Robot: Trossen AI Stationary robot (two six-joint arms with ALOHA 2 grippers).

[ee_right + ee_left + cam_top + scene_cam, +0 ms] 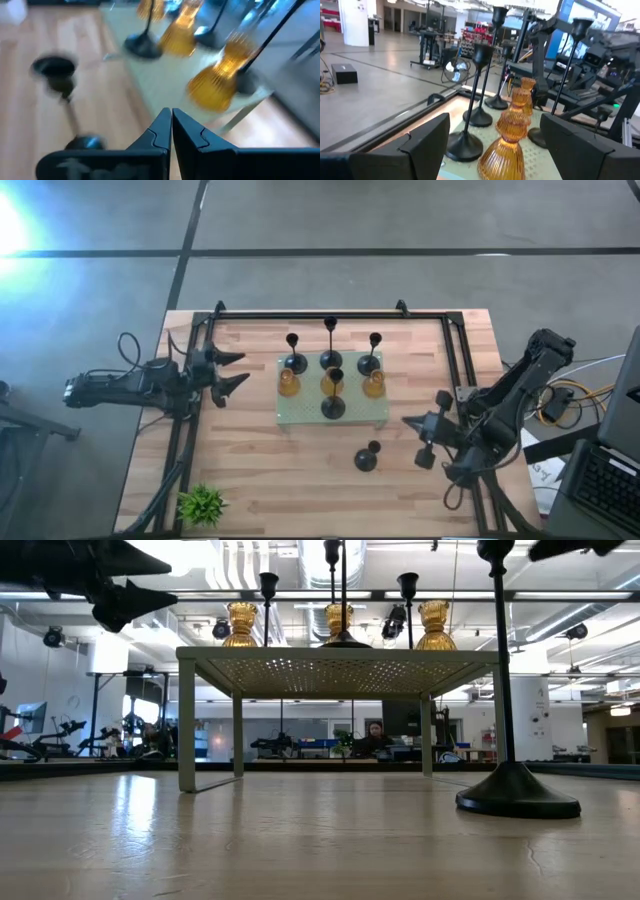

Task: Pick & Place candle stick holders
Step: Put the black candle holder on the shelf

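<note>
A pale green perforated stand point(300, 418) sits mid-table. On it stand three black stem holders in the far row point(330, 356), three amber holders point(332, 383) in the middle row and one black holder point(333, 406) at the near edge. Another black holder point(366, 457) stands upright on its dome base point(517, 796) on the wood, near-right of the stand. My left gripper point(234, 372) is open and empty, left of the stand, level with the amber holders point(507, 145). My right gripper point(407, 421) is shut and empty, right of the stand, to the right of and slightly beyond the lone black holder point(62, 95).
A small green plant point(203, 503) stands at the table's near left corner. A black rail frame point(330, 314) runs along the far edge and both sides. Bare wood lies in front of the stand point(300, 840).
</note>
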